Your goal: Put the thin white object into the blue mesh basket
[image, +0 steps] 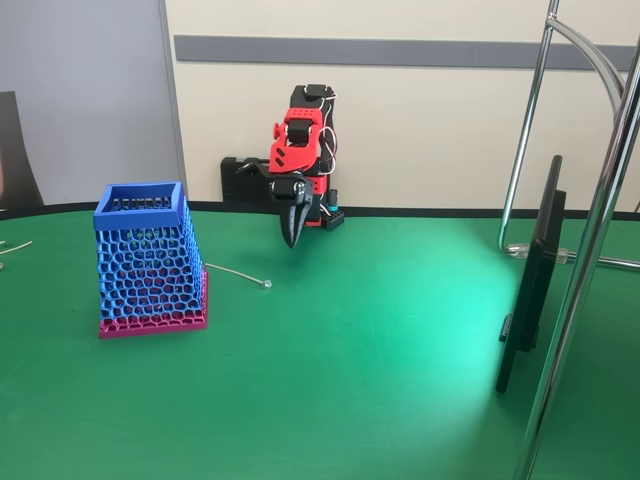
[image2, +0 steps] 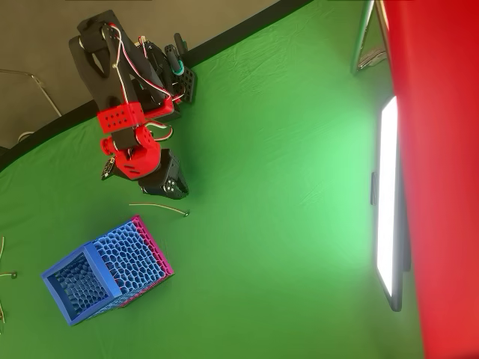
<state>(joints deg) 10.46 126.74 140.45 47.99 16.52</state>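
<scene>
The thin white object (image: 238, 273) lies flat on the green table just right of the blue mesh basket (image: 150, 262), its small bead (image: 266, 284) at the right end. From overhead the thin white object (image2: 159, 207) rests between the arm and the blue mesh basket (image2: 105, 271). The basket stands upright with its pink base on the cloth. My red and black gripper (image: 291, 240) hangs point-down above the table, behind and to the right of the rod, fingers together and holding nothing. Overhead, the gripper (image2: 174, 191) sits just above the rod.
A monitor (image: 532, 275) stands edge-on at the right, beside chrome stand poles (image: 585, 270). A thin grey wire (image: 14, 247) lies at the far left table edge. The arm's base (image2: 161, 82) is at the table's back edge.
</scene>
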